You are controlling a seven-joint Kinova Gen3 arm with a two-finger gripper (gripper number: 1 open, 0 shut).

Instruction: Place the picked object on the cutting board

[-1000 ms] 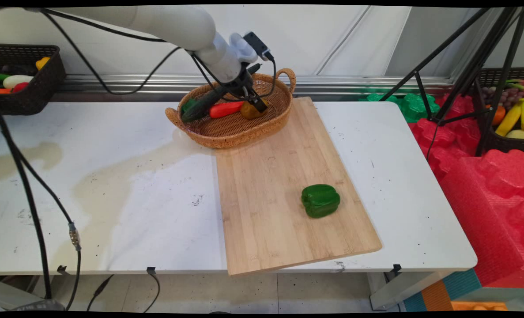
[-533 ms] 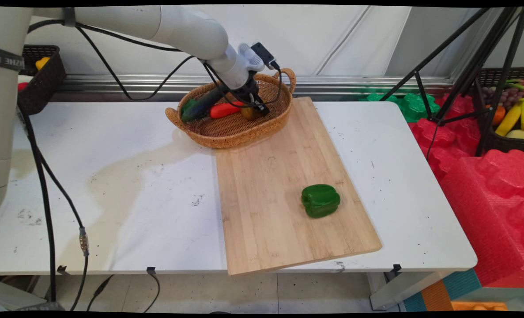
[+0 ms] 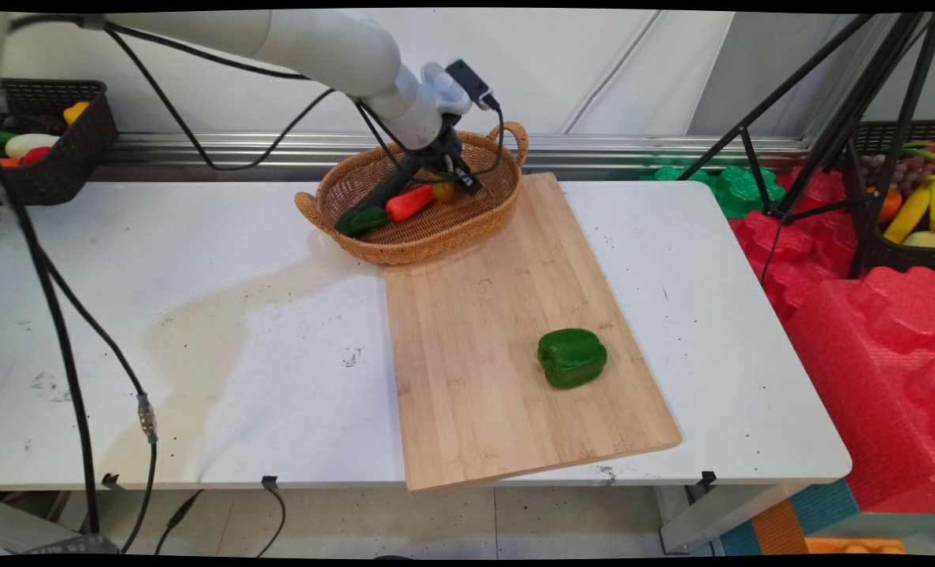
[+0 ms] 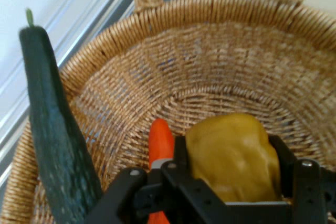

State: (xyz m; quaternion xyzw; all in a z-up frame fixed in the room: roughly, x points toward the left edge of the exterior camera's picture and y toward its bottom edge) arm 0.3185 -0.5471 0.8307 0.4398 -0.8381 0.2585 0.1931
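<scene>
The gripper (image 4: 231,179) sits low inside the wicker basket (image 3: 404,244), which stands at the table's (image 3: 199,315) far edge, its near rim overlapping the far corner of the wooden cutting board (image 3: 499,346). In the hand view the jaws stand either side of a yellow bell pepper (image 4: 233,156), pressed against its flanks: they are clamped on it. The pepper seems just clear of the basket floor, though I cannot tell for certain whether it is lifted or resting on the weave.

So the grasp looks made, and the pepper remains within the basket's walls. Nothing held has reached the board, where only a green bell pepper (image 3: 572,357) lies toward the near right corner.

The yellow pepper is a blocky lump with no strong long axis; its broader rounded end faces into the basket, away from the hand. Its stem is not visible.

Beside it lies a red chilli (image 3: 409,202), its long axis slanting from the gripper toward the basket's left handle. A dark green cucumber (image 4: 55,145) runs much the same way, one end propped against the basket's wall.
</scene>
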